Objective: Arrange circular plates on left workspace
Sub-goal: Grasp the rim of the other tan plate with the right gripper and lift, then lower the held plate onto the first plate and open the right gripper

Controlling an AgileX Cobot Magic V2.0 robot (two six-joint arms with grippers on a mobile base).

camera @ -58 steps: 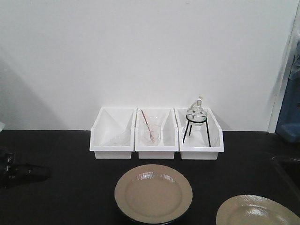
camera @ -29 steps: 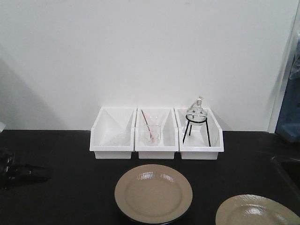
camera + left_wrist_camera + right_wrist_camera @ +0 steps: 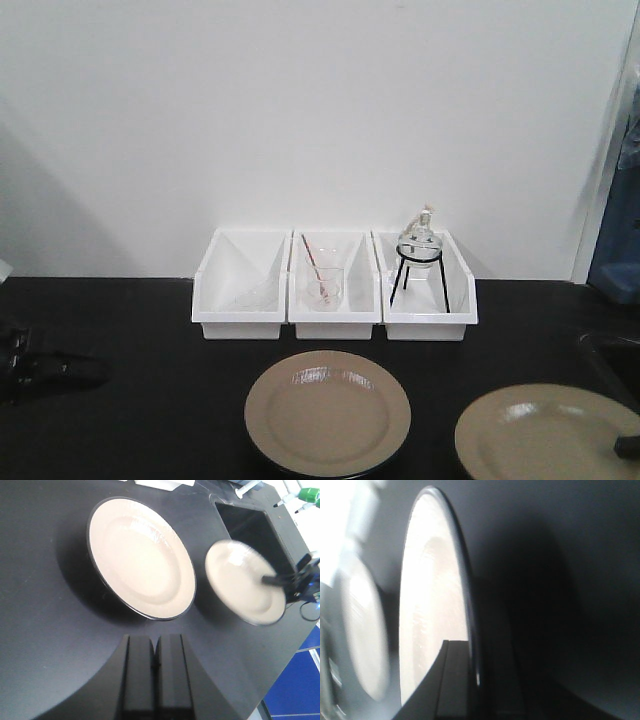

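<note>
Right claw (image 3: 272, 579) clamps rim of glossy beige round plate (image 3: 240, 582). Left claw (image 3: 156, 652) closed, empty; identical plate (image 3: 142, 562) just ahead on black desk (image 3: 45, 605).

Wall (image 3: 300, 120): plain white, unmarked, evenly lit, with a soft grey shadow at the left. Black surface (image 3: 130, 330): matte, meeting the wall's foot, with a recessed sink basin (image 3: 250, 530) at right. Blue cabinet fronts (image 3: 295, 690) show below its edge.
</note>
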